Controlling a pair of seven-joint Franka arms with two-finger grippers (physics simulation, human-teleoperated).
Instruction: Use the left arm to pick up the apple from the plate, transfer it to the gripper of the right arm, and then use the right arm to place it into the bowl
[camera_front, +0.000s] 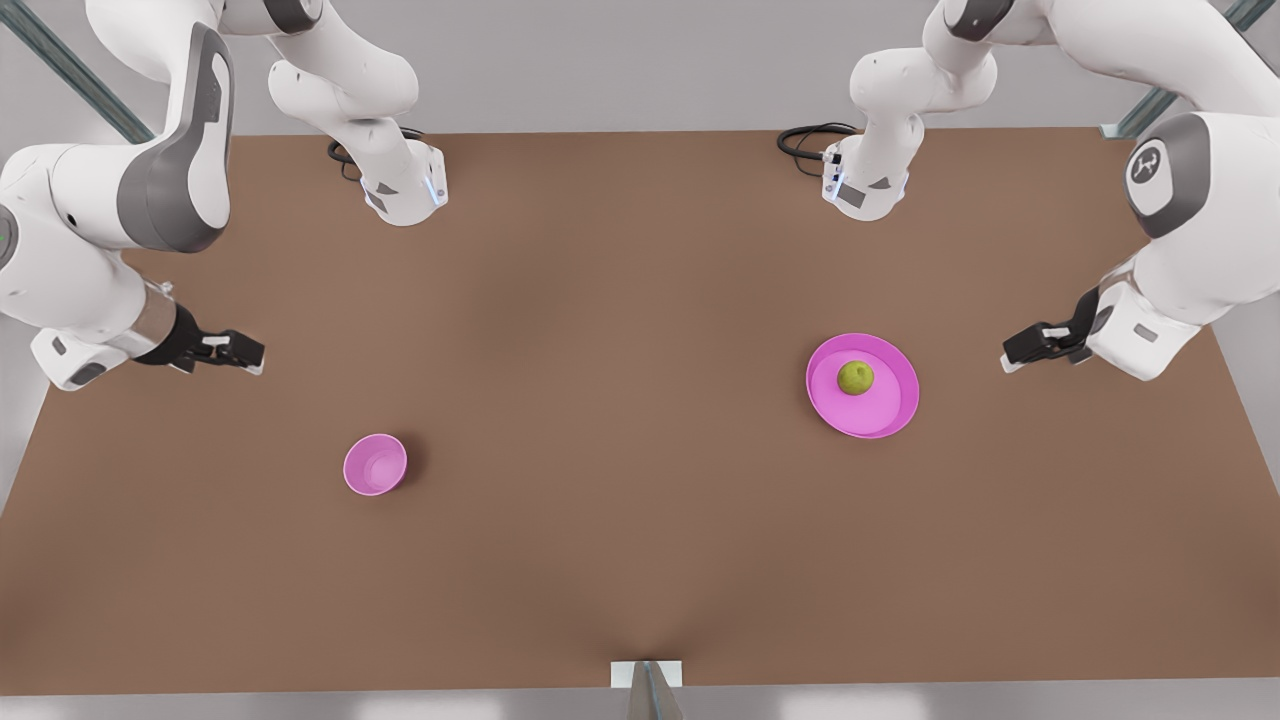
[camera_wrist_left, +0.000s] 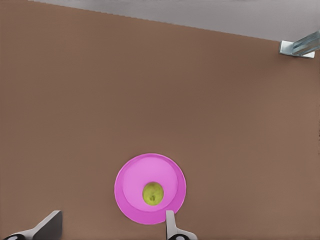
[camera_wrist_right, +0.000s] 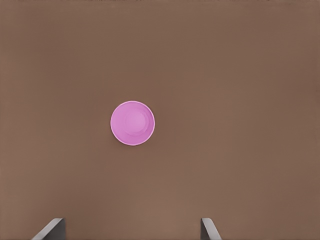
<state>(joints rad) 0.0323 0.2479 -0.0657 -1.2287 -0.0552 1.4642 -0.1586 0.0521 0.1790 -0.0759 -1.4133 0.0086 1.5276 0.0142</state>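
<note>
The yellow-green apple (camera_front: 855, 377) lies on the magenta plate (camera_front: 893, 418) on the front view's right. My left gripper (camera_front: 1012, 355) hovers open to the right of the plate, apart from it, nothing between its fingers. In the left wrist view the apple (camera_wrist_left: 153, 193) sits on the plate (camera_wrist_left: 129, 180) just ahead of the open left gripper (camera_wrist_left: 110, 232). The small pink bowl (camera_front: 375, 464) stands empty on the front view's left. My right gripper (camera_front: 250, 352) waits open up and to the left of it. The right wrist view has the bowl (camera_wrist_right: 132, 123) ahead of the open right gripper (camera_wrist_right: 130, 232).
Everything rests on a wide brown table (camera_front: 620, 400). Both arm bases (camera_front: 405, 185) (camera_front: 865, 185) stand at its back edge with black cables. A small metal bracket (camera_front: 647, 680) sticks up at the middle of the front edge. Bare tabletop lies between bowl and plate.
</note>
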